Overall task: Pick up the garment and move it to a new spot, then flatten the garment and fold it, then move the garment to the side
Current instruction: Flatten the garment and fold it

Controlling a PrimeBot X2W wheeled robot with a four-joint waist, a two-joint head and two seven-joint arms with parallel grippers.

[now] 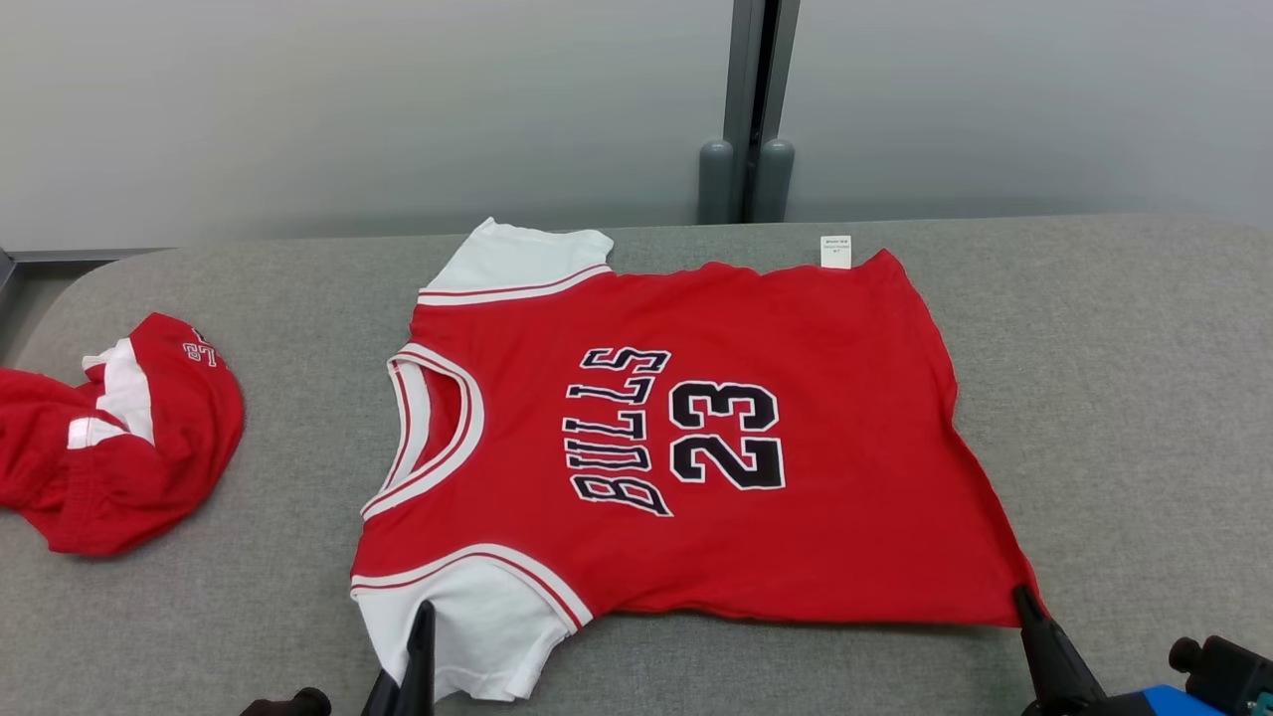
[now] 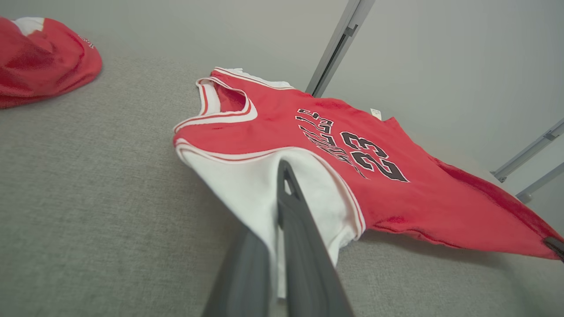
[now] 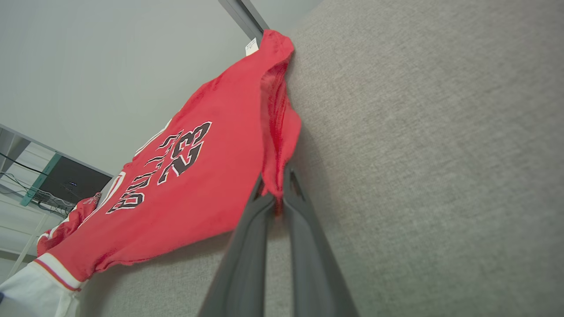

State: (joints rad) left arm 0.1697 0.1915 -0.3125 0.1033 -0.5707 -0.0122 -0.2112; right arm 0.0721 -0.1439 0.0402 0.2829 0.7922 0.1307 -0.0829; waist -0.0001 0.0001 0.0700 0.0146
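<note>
Red jersey (image 1: 696,438) spread on grey tabletop (image 1: 1114,398), long axis left-right; left claw (image 1: 425,622) pinches white sleeve (image 1: 477,607) lower left, right claw (image 1: 1024,602) pinches hem corner (image 1: 995,595) lower right; body lies up-frame.

Jersey (image 1: 696,447) centred on table (image 1: 1114,398); second garment (image 1: 119,447) at left.

Red short-sleeved jersey (image 1: 855,418): white sleeves, red-and-white striped trim, black white-edged "BULLS 23" lettering. Crumpled red-and-white cloth bundle (image 1: 149,457). Grey fabric-covered bench (image 1: 1144,398).
</note>
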